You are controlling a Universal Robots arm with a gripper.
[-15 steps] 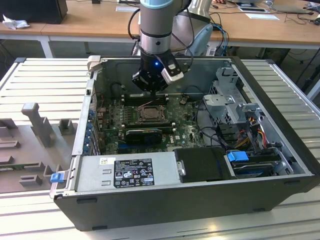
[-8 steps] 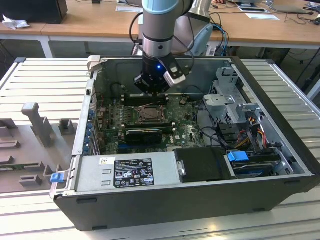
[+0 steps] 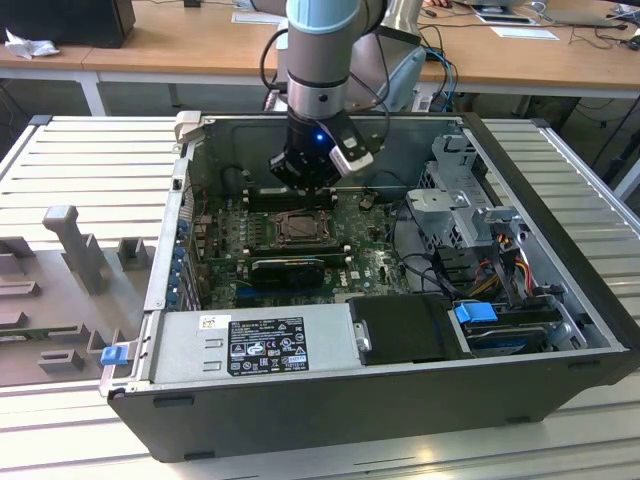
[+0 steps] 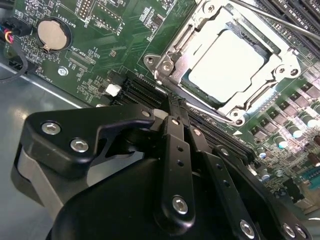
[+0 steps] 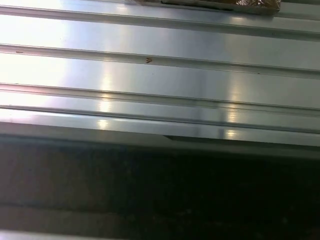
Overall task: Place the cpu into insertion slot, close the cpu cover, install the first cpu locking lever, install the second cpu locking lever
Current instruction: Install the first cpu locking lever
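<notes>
End effector [image 4: 172, 107] fills lower second wrist view, fingers pressed together, holding nothing. Cpu [image 4: 227, 65] upper right, seated in insertion slot [image 4: 165, 62], cpu cover [image 4: 280, 67] down. Risk: closed tips skid off lever, scrape motherboard [image 4: 125, 40].

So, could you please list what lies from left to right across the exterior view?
Grey fixture blocks → blue latch → power supply → insertion slot → drive cage → blue tab.
</notes>
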